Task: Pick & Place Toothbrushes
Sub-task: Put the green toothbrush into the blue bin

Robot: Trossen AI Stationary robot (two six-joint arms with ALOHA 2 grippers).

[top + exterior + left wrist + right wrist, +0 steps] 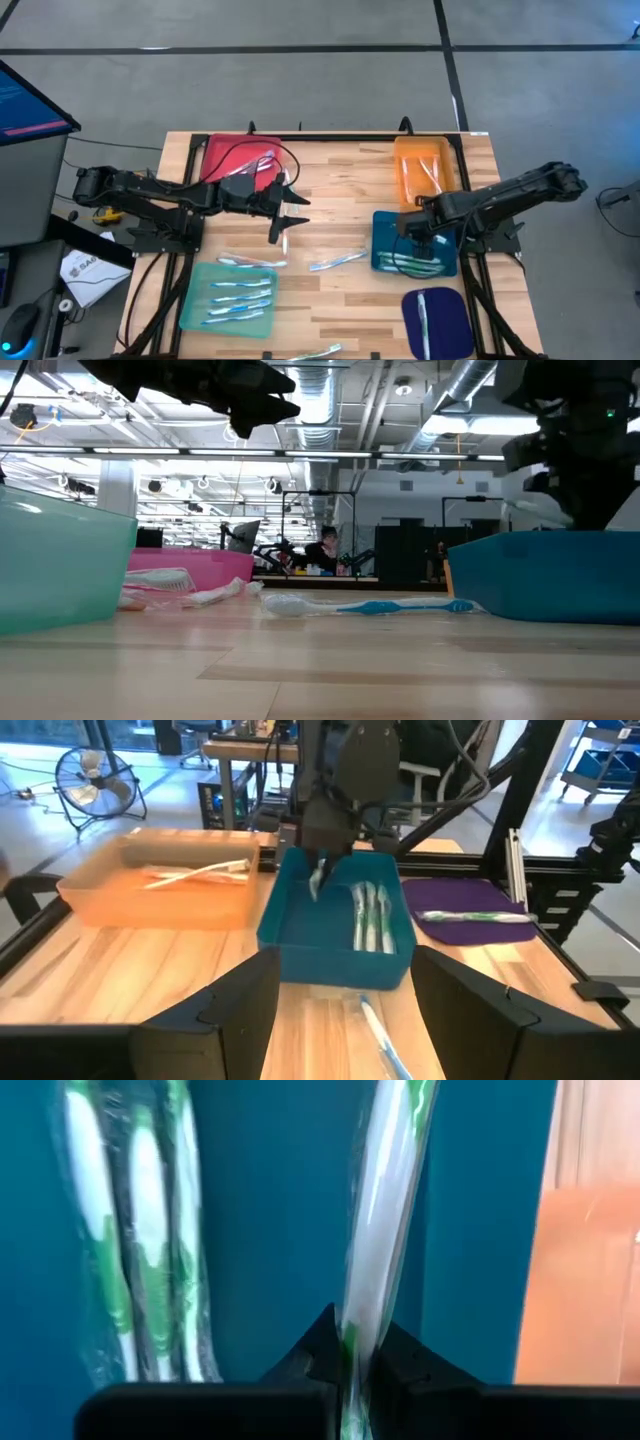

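My right gripper point(352, 1365) points down over the dark teal tray point(385, 250) and is shut on a green-and-white toothbrush point(385, 1200) in a clear wrapper. Three more green toothbrushes point(135, 1240) lie side by side on that tray's floor. My left gripper point(290, 215) hovers open above the middle of the table with nothing between its fingers point(240, 1010). Loose toothbrushes lie flat on the wood: one white and blue point(335, 262), one point(250, 262) beside the light teal tray, and one point(315, 350) at the near edge. My right gripper pinches the wrapped toothbrush point(355, 1335) between its two fingertips, from above, pointing down. The brush runs on past the fingertips and sticks out sideways, tilted slightly up. Whether its lower end touches the tray floor cannot be told.
A light teal tray point(195, 310) with several toothbrushes sits near left. A red tray point(215, 155) with brushes and a black cable is far left. An orange tray point(405, 165) with brushes is far right. A purple tray point(450, 325) with a brush is near right.
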